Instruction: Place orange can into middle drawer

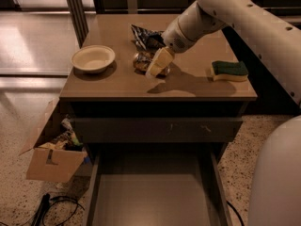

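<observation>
A brown cabinet top (188,86) fills the upper middle of the frame; a white robot arm (244,18) reaches in from the upper right; its gripper (157,64) is at the centre of the top, angled down over the orange can (140,62) and covering part of it; whether it is spread or closed on the can cannot be told. The can sits on the top, just below a crumpled dark snack bag (146,36); a pale bowl (93,58) is to the left, and a green and yellow sponge (229,70) to the right. Under a closed, white-scuffed drawer front (155,128), the middle drawer (150,201) is pulled open at bottom centre, its flat floor bare; a cardboard box (54,161) is at lower left.
</observation>
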Action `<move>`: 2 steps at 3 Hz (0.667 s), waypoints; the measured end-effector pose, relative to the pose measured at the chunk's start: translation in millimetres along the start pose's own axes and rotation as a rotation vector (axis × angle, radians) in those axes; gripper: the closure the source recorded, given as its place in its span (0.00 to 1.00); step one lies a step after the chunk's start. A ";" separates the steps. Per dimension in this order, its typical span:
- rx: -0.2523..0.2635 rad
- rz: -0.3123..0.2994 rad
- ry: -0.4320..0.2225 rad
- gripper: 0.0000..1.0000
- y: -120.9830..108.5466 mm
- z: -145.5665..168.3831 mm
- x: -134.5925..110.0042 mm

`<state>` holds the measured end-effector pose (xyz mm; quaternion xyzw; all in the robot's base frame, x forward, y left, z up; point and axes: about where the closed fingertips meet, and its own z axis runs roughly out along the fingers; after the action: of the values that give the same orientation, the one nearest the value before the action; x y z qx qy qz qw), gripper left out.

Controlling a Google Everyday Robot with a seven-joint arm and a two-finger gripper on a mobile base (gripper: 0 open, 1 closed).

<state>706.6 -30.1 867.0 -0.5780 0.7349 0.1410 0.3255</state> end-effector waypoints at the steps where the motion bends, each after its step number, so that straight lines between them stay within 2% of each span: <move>1: -0.040 0.029 0.022 0.00 11.1 24.9 6.9; 2: -0.054 0.041 0.034 0.00 18.1 35.2 10.9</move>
<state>699.3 -12.6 830.6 -0.5736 0.7480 0.1575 0.2943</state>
